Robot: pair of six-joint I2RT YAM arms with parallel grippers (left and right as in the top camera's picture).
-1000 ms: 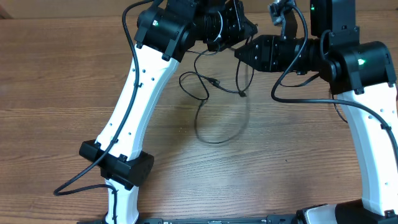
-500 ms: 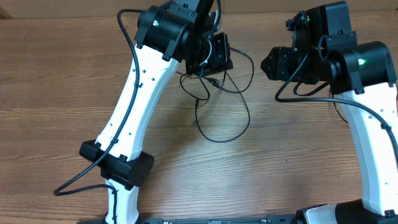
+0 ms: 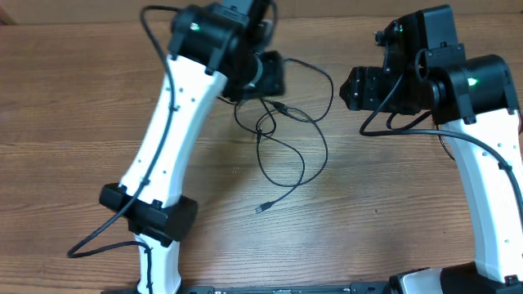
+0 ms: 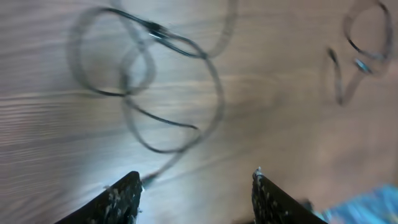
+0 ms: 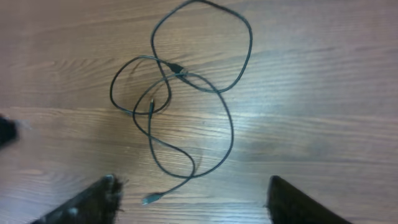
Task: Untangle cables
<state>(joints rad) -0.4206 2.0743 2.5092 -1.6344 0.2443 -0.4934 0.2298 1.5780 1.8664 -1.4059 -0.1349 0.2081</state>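
Wooden counter (image 3: 368, 220) carries everything. Above the cables (image 3: 282, 109), the left fingers (image 4: 121, 196) stand apart, holding nothing. Those thin black cables lie in loose, crossed loops on the wood. Right of the cables, the right fingers (image 5: 93, 202) spread wide, empty.

Tangled cables (image 3: 280, 107) lie loose on the wooden table (image 3: 73, 98).

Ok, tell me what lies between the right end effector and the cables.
Nothing but bare table lies between the right end effector and the cables; the overhead view shows only wood along that stretch.
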